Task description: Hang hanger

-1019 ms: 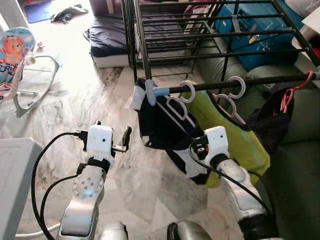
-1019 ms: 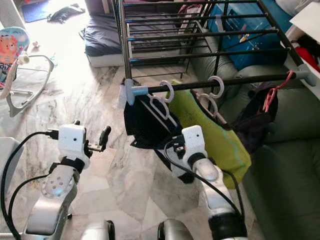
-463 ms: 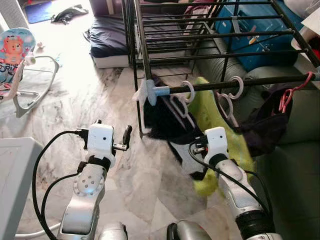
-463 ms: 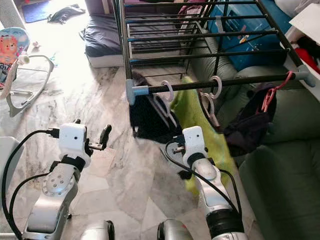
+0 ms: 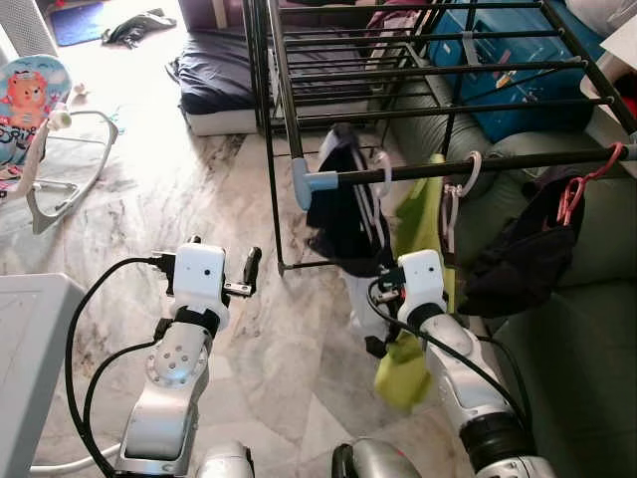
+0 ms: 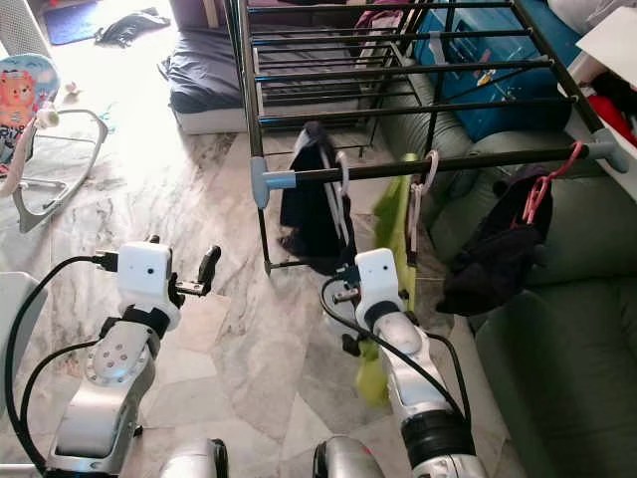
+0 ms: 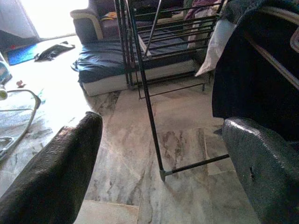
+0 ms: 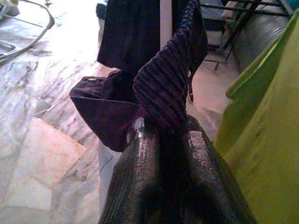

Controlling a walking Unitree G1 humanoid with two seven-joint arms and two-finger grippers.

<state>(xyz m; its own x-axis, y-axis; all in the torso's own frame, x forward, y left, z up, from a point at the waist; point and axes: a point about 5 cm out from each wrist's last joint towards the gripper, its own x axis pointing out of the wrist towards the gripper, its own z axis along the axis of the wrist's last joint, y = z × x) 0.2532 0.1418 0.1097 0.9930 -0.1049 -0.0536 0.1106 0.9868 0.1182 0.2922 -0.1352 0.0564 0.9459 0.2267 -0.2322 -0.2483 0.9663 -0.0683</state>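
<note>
The right tool (image 8: 166,140) is pinched tight on the dark cloth (image 8: 163,88) of the white hanger (image 6: 341,194), which hangs on the rack bar (image 6: 468,159). The left tool (image 7: 159,154) is wide open, holding nothing.

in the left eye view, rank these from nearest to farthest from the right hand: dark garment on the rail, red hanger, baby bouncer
1. Dark garment: on the rail, right by the right hand, which pinches its striped cloth.
2. Red hanger: at the rail's far end, out to the robot's right.
3. Baby bouncer: across the floor, far to the robot's left.
</note>
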